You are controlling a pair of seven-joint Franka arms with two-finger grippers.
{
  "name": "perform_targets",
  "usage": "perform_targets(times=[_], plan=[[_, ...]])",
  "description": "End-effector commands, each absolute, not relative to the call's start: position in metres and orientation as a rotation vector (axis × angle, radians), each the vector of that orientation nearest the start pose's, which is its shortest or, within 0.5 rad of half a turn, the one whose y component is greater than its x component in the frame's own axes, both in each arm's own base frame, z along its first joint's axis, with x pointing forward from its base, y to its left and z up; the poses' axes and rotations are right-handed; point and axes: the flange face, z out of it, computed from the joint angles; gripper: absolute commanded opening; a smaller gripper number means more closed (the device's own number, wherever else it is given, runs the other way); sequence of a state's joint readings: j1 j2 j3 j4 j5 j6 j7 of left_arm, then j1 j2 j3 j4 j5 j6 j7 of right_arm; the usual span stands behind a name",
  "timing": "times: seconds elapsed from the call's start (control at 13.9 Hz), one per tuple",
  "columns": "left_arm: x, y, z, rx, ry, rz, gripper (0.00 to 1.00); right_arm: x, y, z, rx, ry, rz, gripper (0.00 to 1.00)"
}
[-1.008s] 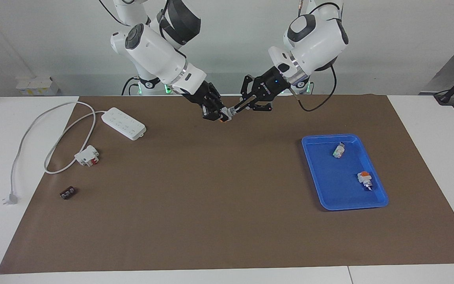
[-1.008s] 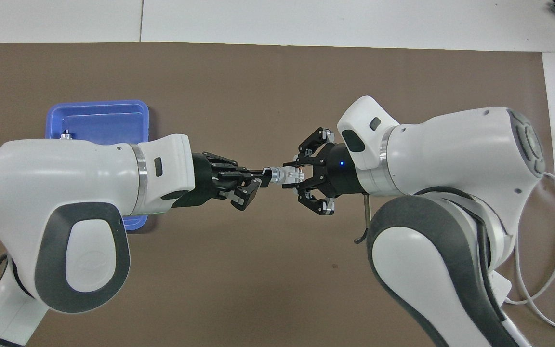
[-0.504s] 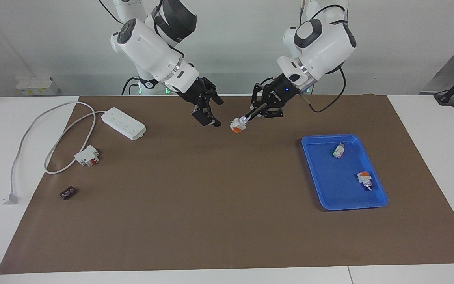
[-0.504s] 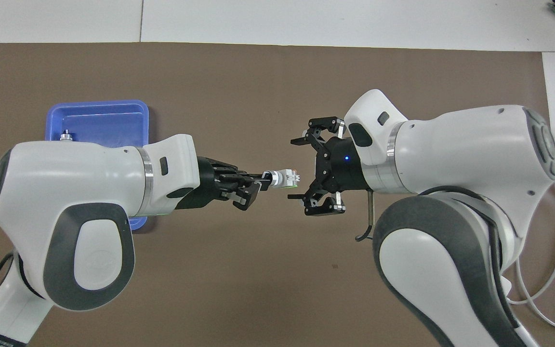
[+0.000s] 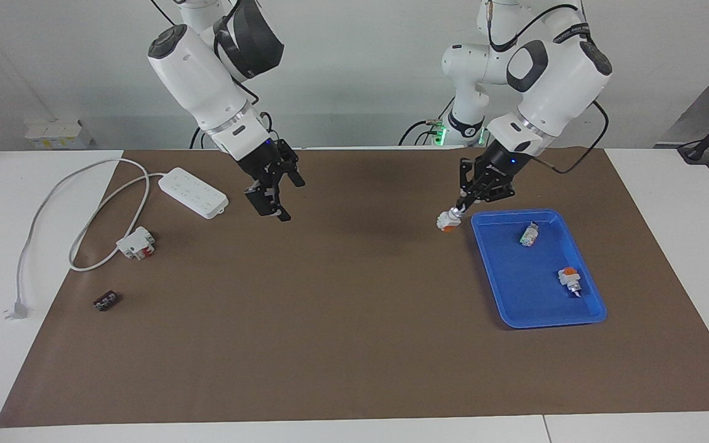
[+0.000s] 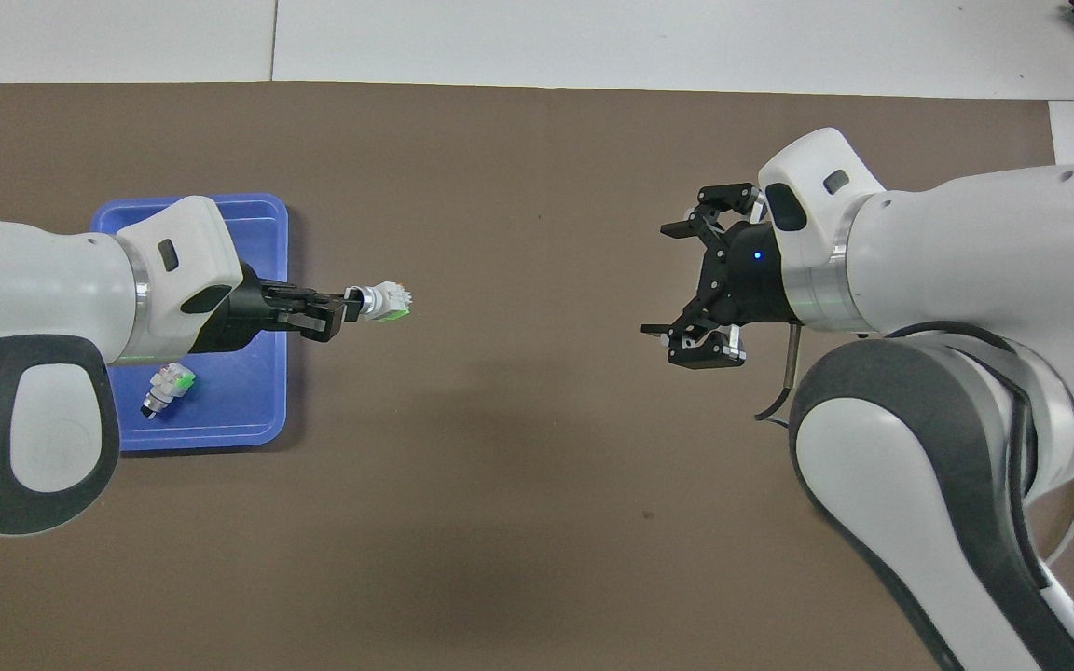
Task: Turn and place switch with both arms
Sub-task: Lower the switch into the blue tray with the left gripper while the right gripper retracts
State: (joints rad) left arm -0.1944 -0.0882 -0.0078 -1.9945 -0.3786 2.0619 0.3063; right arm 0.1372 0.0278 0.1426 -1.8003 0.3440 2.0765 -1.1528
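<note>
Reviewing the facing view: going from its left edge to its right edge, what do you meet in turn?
Plug → small dark block → white-and-red block → power strip → right gripper, open over the mat → switch in the shut left gripper → blue tray.

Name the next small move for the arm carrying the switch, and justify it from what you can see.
Probably carry on sideways until over the blue tray. The left pincer grips the switch by its knob end, in the air just short of the tray's rim, and the right pincer hangs open, well clear.
</note>
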Motion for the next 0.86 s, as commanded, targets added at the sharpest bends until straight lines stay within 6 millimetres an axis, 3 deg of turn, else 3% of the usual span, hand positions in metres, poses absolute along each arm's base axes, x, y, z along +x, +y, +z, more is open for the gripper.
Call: perform_targets(times=[0.0, 0.14, 0.36, 0.5, 0.58, 0.65, 0.79], plan=[[0.532, -0.083, 0.513, -3.292, 0.547, -0.186, 0.00, 0.572, 0.170, 0.559, -2.473, -1.767, -0.396, 1.00], [0.525, -0.067, 0.505, -3.192, 0.484, -0.087, 0.00, 0.577, 0.150, 0.570, -2.637, -1.682, -0.363, 1.00], [0.513, -0.040, 0.483, -3.165, 0.356, -0.013, 0.00, 0.587, 0.125, 0.581, -2.725, -1.540, -0.407, 1.00], [0.516, -0.029, 0.475, -3.170, 0.311, -0.002, 0.00, 0.588, 0.114, 0.592, -2.829, -1.326, -0.427, 1.00], [0.517, -0.027, 0.474, -3.172, 0.305, -0.002, 0.07, 0.588, 0.109, 0.593, -2.883, -1.190, -0.427, 1.00], [0.519, -0.027, 0.476, -3.172, 0.300, -0.004, 0.25, 0.589, 0.105, 0.595, -2.929, -1.042, -0.432, 1.00], [0.528, -0.023, 0.487, -3.174, 0.291, 0.005, 0.50, 0.590, 0.097, 0.596, -2.993, -0.759, -0.430, 1.00]])
